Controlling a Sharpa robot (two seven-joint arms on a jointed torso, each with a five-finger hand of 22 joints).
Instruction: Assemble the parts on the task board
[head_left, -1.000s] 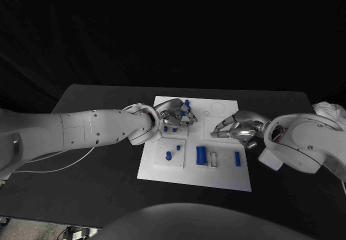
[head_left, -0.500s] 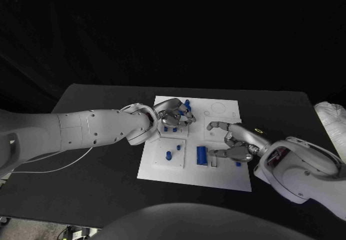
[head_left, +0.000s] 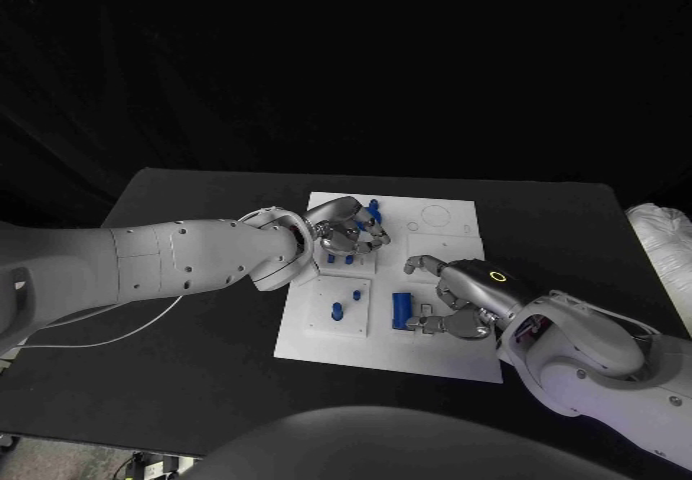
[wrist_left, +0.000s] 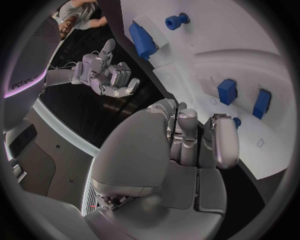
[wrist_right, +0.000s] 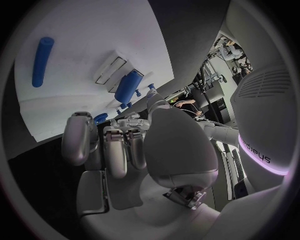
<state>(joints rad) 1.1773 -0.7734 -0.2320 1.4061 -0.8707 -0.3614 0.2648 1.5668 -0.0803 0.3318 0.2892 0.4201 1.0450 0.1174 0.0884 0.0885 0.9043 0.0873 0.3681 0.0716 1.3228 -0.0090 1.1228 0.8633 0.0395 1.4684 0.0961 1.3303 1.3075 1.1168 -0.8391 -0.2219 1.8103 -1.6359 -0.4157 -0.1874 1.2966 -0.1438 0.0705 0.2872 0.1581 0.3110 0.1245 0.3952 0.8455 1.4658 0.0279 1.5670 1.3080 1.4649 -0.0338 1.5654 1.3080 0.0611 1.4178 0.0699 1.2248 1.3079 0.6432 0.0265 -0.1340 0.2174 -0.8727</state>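
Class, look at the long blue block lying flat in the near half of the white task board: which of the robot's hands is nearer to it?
Right. The right hand hovers just beside the long blue block, on the white task board; the left hand is farther up the board among upright blue pegs.

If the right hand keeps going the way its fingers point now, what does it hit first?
Probably the wide blue part lying on the task board. In the head view the right hand hangs over the board's near half with its fingers reaching toward that part. Its height above the board is unclear.
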